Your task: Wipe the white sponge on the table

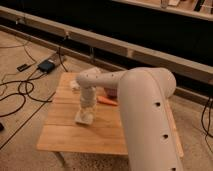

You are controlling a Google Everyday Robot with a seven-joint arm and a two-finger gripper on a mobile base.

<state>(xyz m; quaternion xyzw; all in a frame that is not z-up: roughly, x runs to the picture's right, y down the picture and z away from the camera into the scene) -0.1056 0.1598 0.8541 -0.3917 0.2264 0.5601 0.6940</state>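
Observation:
My gripper's white fingers are open above the light-wood table (65, 136), left of the middle. My gripper (85, 111) points straight down and has no sponge under it. My big white arm (145, 105) reaches in from the right front and hides the table's right side.
An orange, carrot-like thing (107, 101) lies just right of the gripper. A whitish object (75, 85) lies behind the wrist near the table's back left. Black cables (20, 95) and a small dark box (46, 65) lie on the floor at the left. A long ledge (125, 47) runs behind.

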